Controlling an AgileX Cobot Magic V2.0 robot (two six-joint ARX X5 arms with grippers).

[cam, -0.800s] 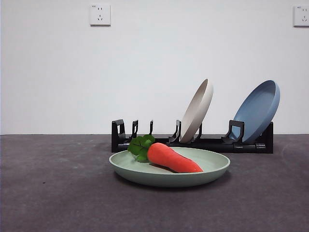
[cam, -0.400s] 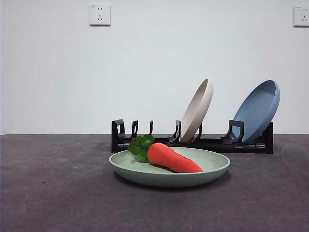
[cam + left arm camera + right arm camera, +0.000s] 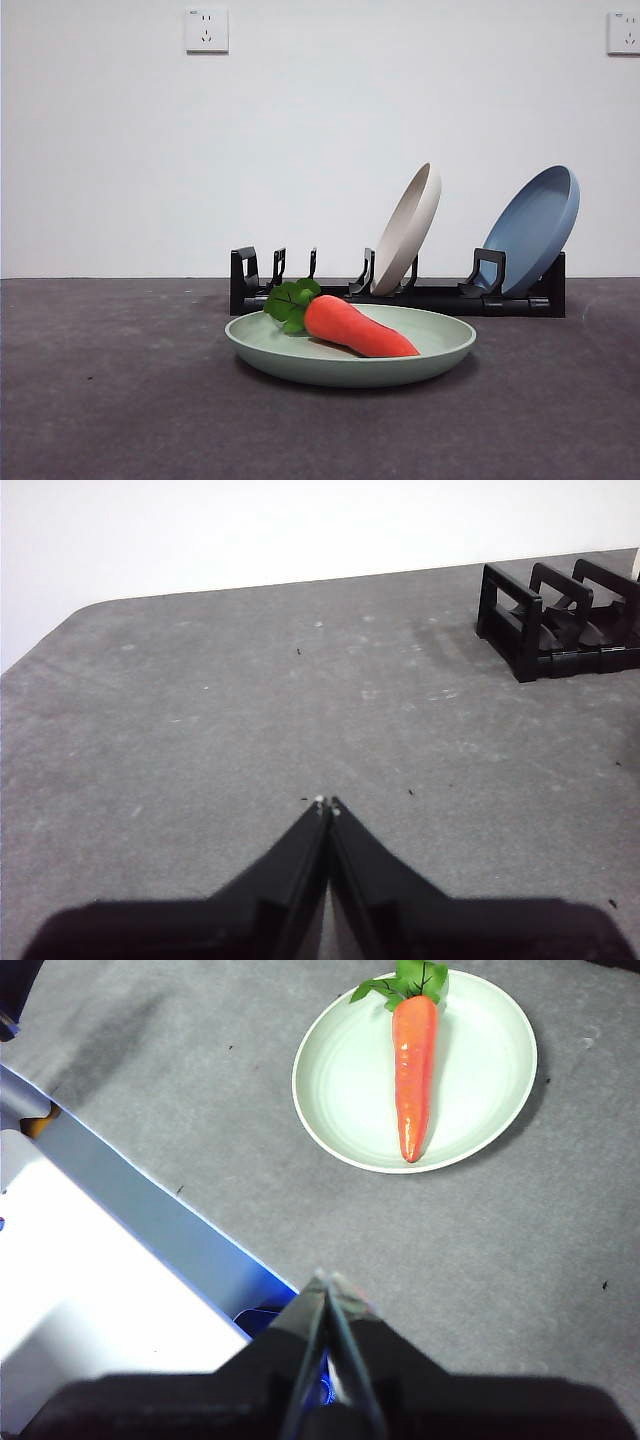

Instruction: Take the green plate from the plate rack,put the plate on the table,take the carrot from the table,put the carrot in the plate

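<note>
The green plate [image 3: 440, 352] lies flat on the table [image 3: 120, 400] in front of the plate rack [image 3: 450, 297]. The carrot [image 3: 355, 328] lies in the plate, its leaves toward the rack. The right wrist view shows the plate [image 3: 480, 1070] and the carrot [image 3: 413, 1070] from above. My right gripper [image 3: 327, 1282] is shut and empty, high above the table's edge, well clear of the plate. My left gripper [image 3: 326, 805] is shut and empty over bare table, away from the rack's end [image 3: 560, 620]. Neither arm shows in the front view.
A beige plate [image 3: 408, 230] and a blue plate [image 3: 530, 228] lean in the rack. A white and blue surface [image 3: 110, 1280] lies beyond the table's edge in the right wrist view. Two wall sockets sit high on the white wall.
</note>
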